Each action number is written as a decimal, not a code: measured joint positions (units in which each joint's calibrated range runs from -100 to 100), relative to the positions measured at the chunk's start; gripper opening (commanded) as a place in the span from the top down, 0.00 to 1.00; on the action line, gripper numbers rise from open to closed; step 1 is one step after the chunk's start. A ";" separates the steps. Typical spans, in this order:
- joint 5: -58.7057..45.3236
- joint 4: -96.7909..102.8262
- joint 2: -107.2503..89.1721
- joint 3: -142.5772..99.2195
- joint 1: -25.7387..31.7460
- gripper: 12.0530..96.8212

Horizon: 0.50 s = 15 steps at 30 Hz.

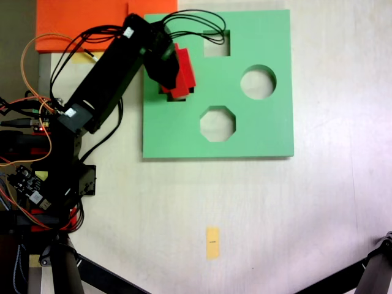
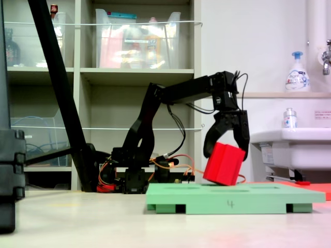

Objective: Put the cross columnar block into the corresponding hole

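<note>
The red cross columnar block [image 1: 184, 72] hangs tilted in my gripper [image 1: 174, 70], over the left part of the green foam board [image 1: 269, 131]. The side-on fixed view shows the gripper [image 2: 226, 152] shut on the block [image 2: 223, 164], one finger on each side. The block's lower corner is at or just above the board's top [image 2: 232, 196]. The corresponding hole lies under the block and is mostly hidden; a dark edge of it [image 1: 165, 91] shows at the block's lower left.
The board also has a square cutout [image 1: 217, 44], a round one [image 1: 258, 82] and an octagonal one [image 1: 217, 123]. An orange sheet [image 1: 79, 21] lies at the top left. Wires and circuit boards [image 1: 27, 177] crowd the arm's base. A yellow tape mark [image 1: 212, 242] sits on the bare table.
</note>
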 measured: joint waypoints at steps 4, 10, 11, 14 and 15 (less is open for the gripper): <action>1.37 0.10 -1.50 -2.35 0.10 0.64; 4.10 0.78 -5.06 -6.96 0.63 0.64; 4.54 0.78 -5.47 -7.25 0.73 0.64; 6.15 0.98 -6.57 -8.62 1.37 0.64; 6.79 0.98 -6.70 -8.82 1.51 0.64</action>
